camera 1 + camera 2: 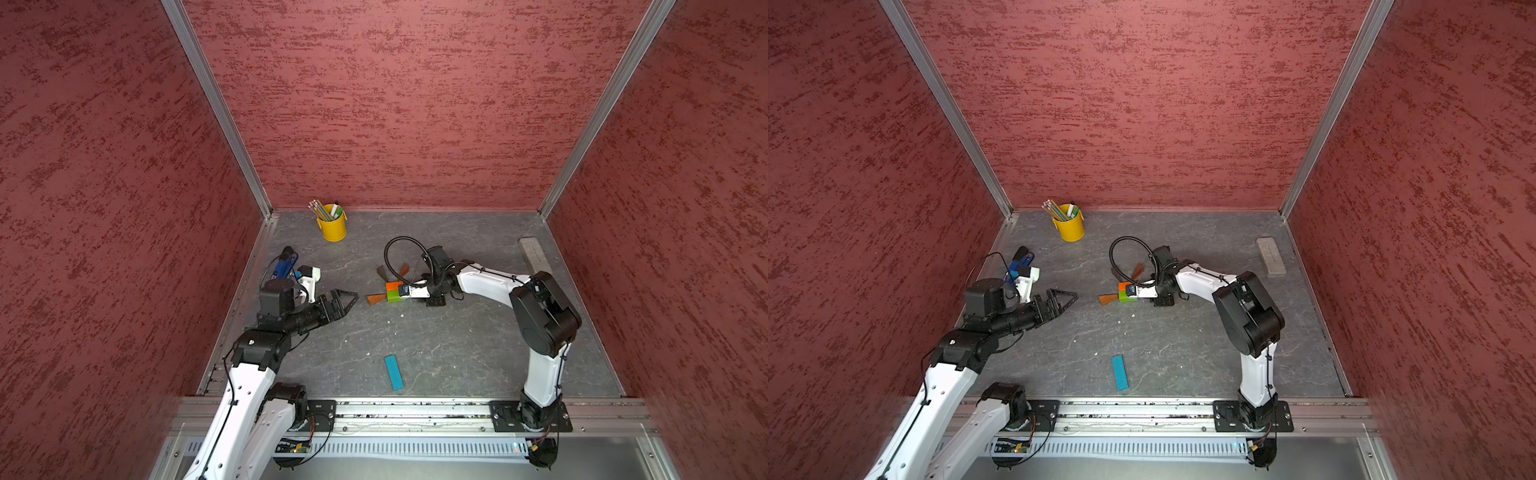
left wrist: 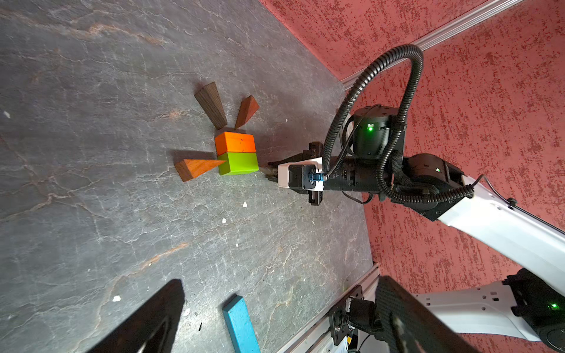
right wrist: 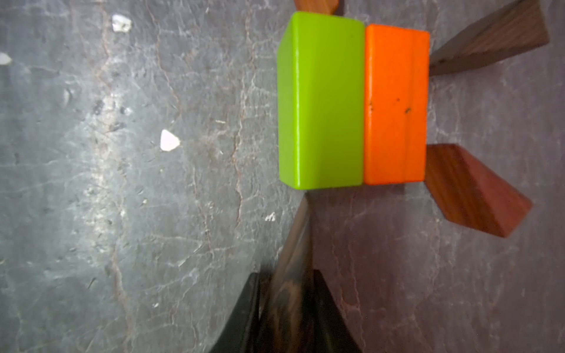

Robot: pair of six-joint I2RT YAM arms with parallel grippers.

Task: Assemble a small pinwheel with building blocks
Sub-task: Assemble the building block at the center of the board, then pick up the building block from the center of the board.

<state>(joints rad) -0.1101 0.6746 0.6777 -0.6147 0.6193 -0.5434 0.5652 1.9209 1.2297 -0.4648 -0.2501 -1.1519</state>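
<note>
An orange block (image 1: 393, 286) and a green block (image 1: 392, 296) lie side by side mid-table as the pinwheel's centre. Two brown wedges (image 2: 211, 104) (image 2: 247, 110) fan out behind the orange block. A third wedge (image 2: 198, 168) points at the green block's left end. My right gripper (image 3: 287, 275) is shut on a fourth, dark brown wedge (image 3: 301, 238), low over the table, with the wedge's tip by the green block's (image 3: 321, 101) near corner. The blue bar (image 1: 393, 372) lies alone near the front. My left gripper (image 1: 347, 298) hovers open and empty, left of the blocks.
A yellow cup of pencils (image 1: 332, 227) stands at the back left. A blue stapler (image 1: 286, 264) lies behind the left arm by the left wall. A grey eraser (image 1: 534, 254) lies at the back right. Red walls close three sides, and a metal rail (image 1: 415, 409) runs along the front.
</note>
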